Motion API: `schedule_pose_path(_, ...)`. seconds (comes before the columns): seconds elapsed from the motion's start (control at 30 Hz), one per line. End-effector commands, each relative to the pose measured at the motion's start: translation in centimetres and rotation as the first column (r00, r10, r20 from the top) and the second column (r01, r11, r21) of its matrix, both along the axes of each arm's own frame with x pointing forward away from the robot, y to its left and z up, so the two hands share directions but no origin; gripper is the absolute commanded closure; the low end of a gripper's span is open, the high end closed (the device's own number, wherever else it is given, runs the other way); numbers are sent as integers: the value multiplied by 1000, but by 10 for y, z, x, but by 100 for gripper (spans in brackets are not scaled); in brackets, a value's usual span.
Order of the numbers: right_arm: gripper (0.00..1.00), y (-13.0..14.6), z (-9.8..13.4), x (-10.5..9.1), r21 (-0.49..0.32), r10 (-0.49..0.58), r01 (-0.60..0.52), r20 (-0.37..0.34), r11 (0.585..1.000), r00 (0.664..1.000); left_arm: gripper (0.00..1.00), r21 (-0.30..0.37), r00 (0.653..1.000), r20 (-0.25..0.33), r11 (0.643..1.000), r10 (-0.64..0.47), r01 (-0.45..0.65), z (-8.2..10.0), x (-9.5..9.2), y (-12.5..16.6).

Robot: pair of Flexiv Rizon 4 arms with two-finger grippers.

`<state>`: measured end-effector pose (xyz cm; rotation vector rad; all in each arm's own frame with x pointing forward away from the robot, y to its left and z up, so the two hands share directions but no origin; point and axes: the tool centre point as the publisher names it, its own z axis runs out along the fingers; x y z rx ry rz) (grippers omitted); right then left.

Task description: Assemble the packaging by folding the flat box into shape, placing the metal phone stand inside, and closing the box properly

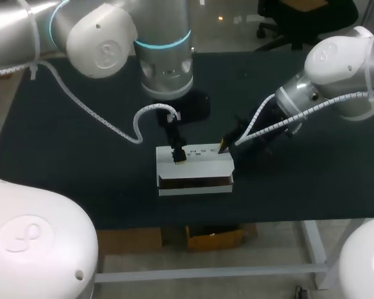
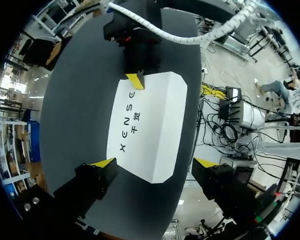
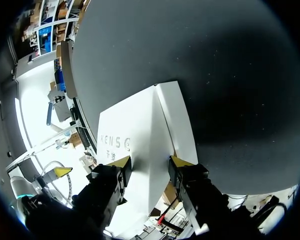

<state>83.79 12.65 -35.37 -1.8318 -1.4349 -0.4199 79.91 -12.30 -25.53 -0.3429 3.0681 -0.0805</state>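
A white cardboard box [image 1: 202,161] [image 2: 150,120] [image 3: 135,125] with dark lettering on its top lies flat on the dark counter [image 1: 62,156] [image 2: 80,100] [image 3: 215,75], near the counter's front edge. The lettered face is up. In the head view the long front side of the box stands open and shows a dark inside above a white lip; what is inside cannot be made out.

The left arm comes down onto the box from behind it. The left tool [image 1: 177,154] [image 2: 155,164] [image 3: 62,171] sits over the box's left end. Its fingers are spread wide: one yellow tip is at a corner of that end, and the other hangs apart from the box, past its front side. It grips nothing.

The right arm comes in low over the counter to the box's right end. The right tool [image 1: 224,147] [image 2: 135,80] [image 3: 150,161] has its yellow tips at the back corner of that end. In its own wrist view the fingers stand apart. One tip is over the lettered top and the other over the narrower panel beside the fold. They hold the box's right end between them, part open around it.

The two tools sit at opposite ends of the box, with the lettering between them.
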Motion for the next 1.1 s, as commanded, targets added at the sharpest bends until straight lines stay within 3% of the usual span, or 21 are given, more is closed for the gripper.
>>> schedule_pose_path(0.03, 55, 1, -1, 2, 2, 3, -3, -3, 1000, 1000, 0, -15, 997, 73, 1000, -16, 18, -4, -12, 7)
schedule_pose_path(0.13, 54, 1, -1, 2, 2, 4, -4, -4, 1000, 1000, 0, -24, 995, 89, 999, -40, 42, -9, -13, 5)
schedule_pose_path(0.37, 54, 1, -2, 2, 1, 3, -3, -5, 1000, 1000, 0, -55, 998, 49, 998, -41, 44, -23, -7, 4)
schedule_pose_path(0.6, 55, 1, -2, 3, 0, 4, -4, -6, 1000, 1000, 0, -34, 994, 86, 997, -66, 69, -30, -8, -1)
schedule_pose_path(1.1, 55, 1, -2, 3, -1, 4, -4, -8, 1000, 1000, 0, -32, 992, 89, 996, -85, 88, -44, -4, -6)
